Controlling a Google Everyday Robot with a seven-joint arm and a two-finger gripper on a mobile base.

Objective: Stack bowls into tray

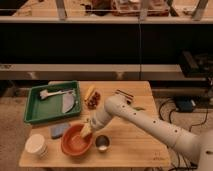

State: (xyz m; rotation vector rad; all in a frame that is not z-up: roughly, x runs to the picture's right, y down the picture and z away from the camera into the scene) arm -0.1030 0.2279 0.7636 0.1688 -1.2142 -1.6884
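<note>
Gripper: the gripper (88,129) is down at the right-hand rim of the orange bowl (74,143), right over the bowl's inner edge. From where I stand I cannot tell whether it has hold of anything, but it is partly open and closing.
Arm: the white arm (150,122) comes in from the lower right, crosses the table and bends downward at the wrist toward the bowl.
Orange bowl: it sits upright on the wooden table (135,150) near the front edge, left of the middle. It is outside the tray, just in front of the tray's near right corner.
Tray: the green tray (42,111) lies at the back left of the table, with its long side running left to right.
In the tray: a pale utensil-like thing (50,93) lies along the far side. A rounded greyish shape (68,103) sits towards the right end, and I cannot make out what it is.
Steel cup: a small steel cup (102,143) stands just to the right of the orange bowl, close beside it and below the wrist.
Blue pad: a small blue sponge-like block (59,131) lies between the tray's front wall and the bowl.
White tub: a round white container (36,146) stands at the front left corner, near the bowl but apart from it.
Snacks: a yellow and red packet (91,96) rests just right of the tray, behind the arm.
Dark item: something small and dark (125,95) lies at the far side of the table, right of the packet.
</note>
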